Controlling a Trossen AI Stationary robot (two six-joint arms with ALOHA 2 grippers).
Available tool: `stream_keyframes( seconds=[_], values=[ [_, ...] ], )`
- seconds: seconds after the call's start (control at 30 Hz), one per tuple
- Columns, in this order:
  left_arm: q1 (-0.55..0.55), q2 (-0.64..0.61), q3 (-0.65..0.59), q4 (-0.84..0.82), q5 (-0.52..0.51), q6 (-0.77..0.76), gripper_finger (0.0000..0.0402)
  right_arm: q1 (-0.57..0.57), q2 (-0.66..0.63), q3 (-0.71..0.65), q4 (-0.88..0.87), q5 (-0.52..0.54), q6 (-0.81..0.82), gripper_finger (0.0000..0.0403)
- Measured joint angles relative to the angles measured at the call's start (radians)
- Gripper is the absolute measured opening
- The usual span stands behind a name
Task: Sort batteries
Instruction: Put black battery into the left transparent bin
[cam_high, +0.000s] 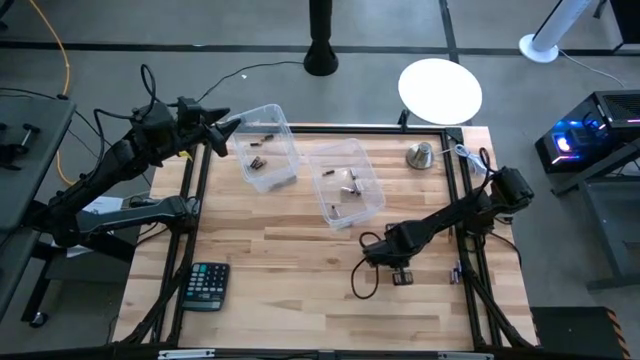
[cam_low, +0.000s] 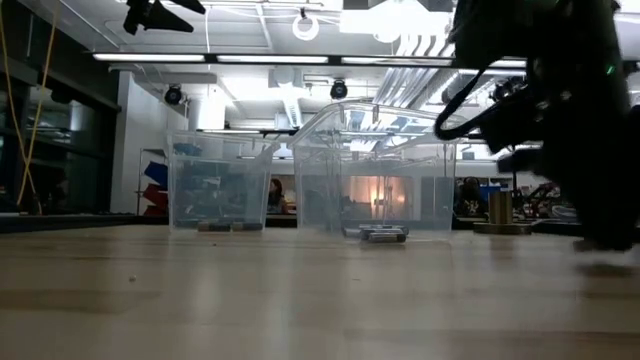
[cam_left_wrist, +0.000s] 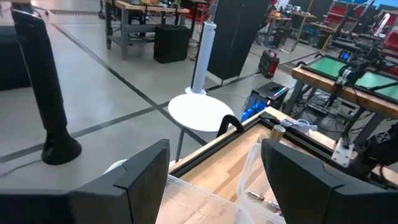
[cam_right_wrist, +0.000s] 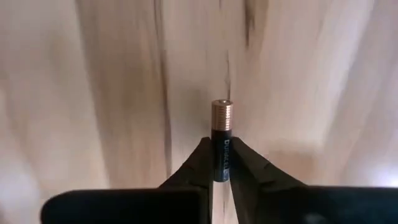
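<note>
A wooden table (cam_high: 300, 260) fills the middle of the frame. Two clear plastic bins (cam_high: 267, 146) (cam_high: 347, 182) sit side by side just above centre, each with a few small batteries (cam_high: 262, 162) inside. The left gripper (cam_high: 225, 128) hangs at the upper left bin's edge. The right gripper (cam_high: 402, 275) is low over the wood at lower right. A black calculator (cam_high: 207, 285) lies at lower left; a silver bell (cam_high: 420, 154) stands at upper right.

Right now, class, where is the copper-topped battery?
The copper-topped battery is clamped between the right gripper's fingers, low over the table's front right area.
</note>
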Motion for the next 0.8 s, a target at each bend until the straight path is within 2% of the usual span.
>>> stream_keyframes(
  seconds=[0.17,0.23,0.37,0.47,0.57,0.67,0.8],
  values=[
    [0.001,0.0,0.0,0.037,-0.024,0.011,0.0245,-0.019,-0.13,0.117,-0.235,0.007,0.019,0.0007],
    [0.0,0.0,0.0,0.074,-0.024,0.011,0.0245,-0.044,-0.188,0.183,-0.317,0.048,0.041,0.0009],
    [0.001,0.0,0.0,0.126,-0.024,0.011,0.0245,-0.143,-0.266,0.335,-0.299,0.148,0.017,0.0005],
    [0.001,0.002,0.0,0.14,-0.023,0.02,0.0245,-0.252,-0.239,0.419,-0.182,0.219,-0.055,0.0005],
    [0.0,0.012,0.0,0.164,-0.012,-0.017,0.0245,-0.362,-0.173,0.475,-0.009,0.239,-0.14,0.0003],
    [0.0,0.03,0.0,0.202,0.048,-0.057,0.0245,-0.451,-0.072,0.512,0.247,0.194,-0.165,0.0003],
    [-0.006,0.071,0.0,0.268,0.194,-0.1,0.0245,-0.537,0.079,0.57,0.598,0.065,-0.126,0.0003]
  ],
)
